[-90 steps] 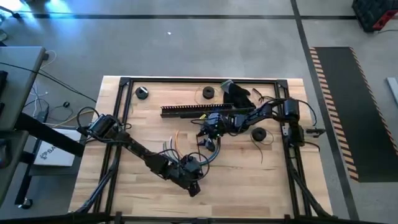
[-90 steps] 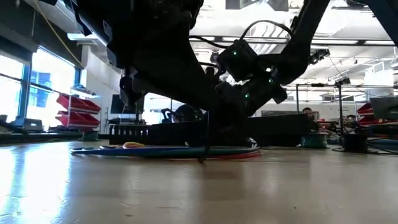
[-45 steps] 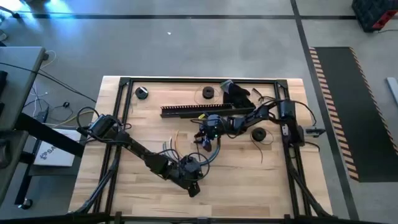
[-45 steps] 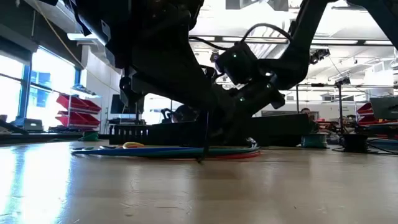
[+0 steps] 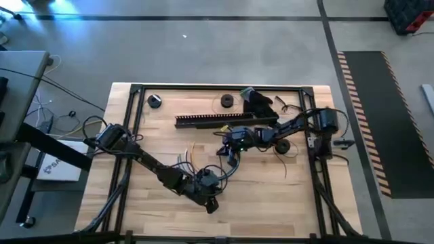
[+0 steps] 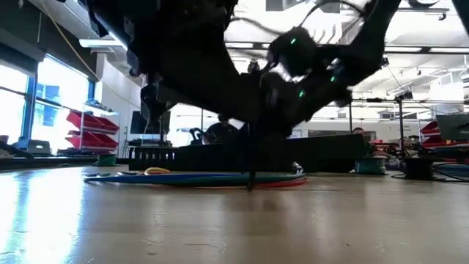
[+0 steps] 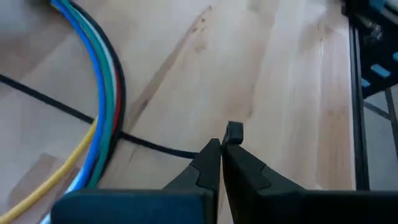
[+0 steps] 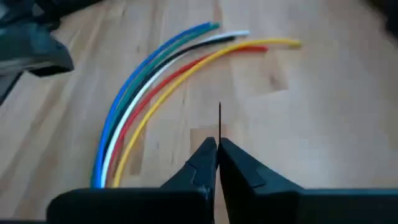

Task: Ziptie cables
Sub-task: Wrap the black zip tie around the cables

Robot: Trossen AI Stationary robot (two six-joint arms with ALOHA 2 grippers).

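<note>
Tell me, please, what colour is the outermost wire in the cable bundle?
Blue, clearest in the right wrist view.

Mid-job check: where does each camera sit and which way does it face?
High: overhead, straight down on the table; both arms show.
Low: at tabletop height, level across to the room; arms hang overhead.
Left wrist: past the shut left gripper, pinching a dark strip, to the cables.
Right wrist: past the shut right gripper, holding the ziptie upright.
Shared: both wrist views see the cables.
</note>
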